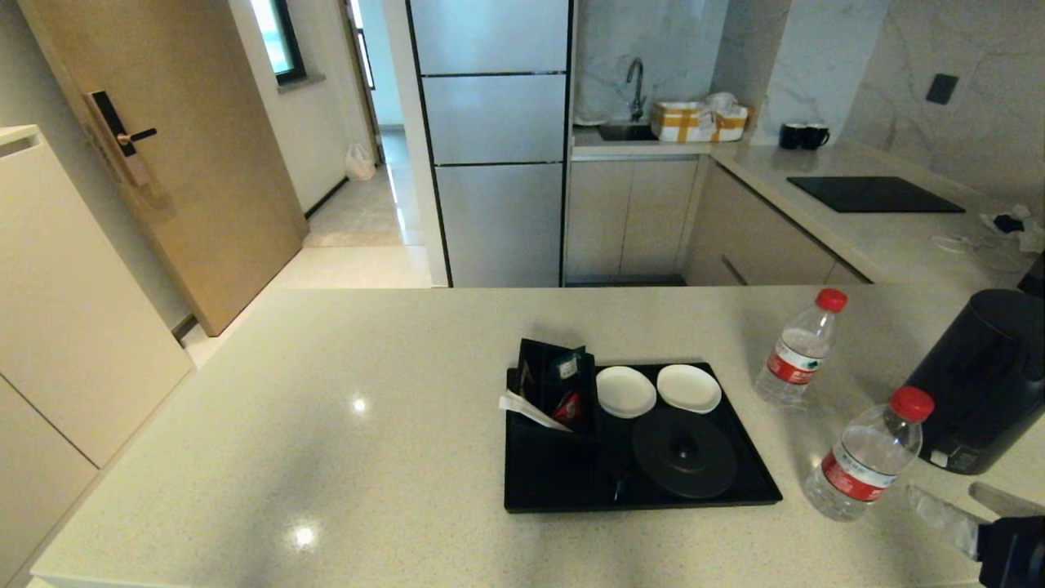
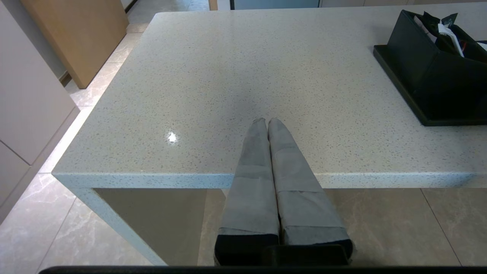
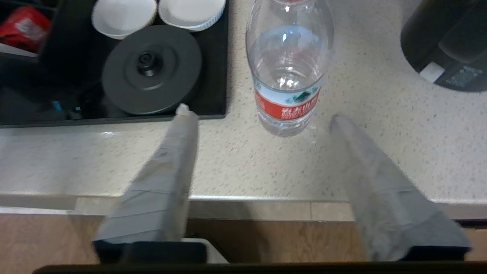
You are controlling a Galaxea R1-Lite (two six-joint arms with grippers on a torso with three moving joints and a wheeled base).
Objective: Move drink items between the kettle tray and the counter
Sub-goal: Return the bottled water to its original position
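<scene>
The right claw (image 3: 258,114) is spread wide and holds nothing, just in front of the near water bottle (image 3: 287,68), which stands on the counter (image 1: 326,408) beside the kettle tray (image 1: 563,482). I think the claw should slide straight in and squeeze softly around the red label (thin clear plastic bends and slips). The tray is flat, black, low-edged. The left claw (image 2: 268,123) rests pressed shut, far from the tray.
</scene>
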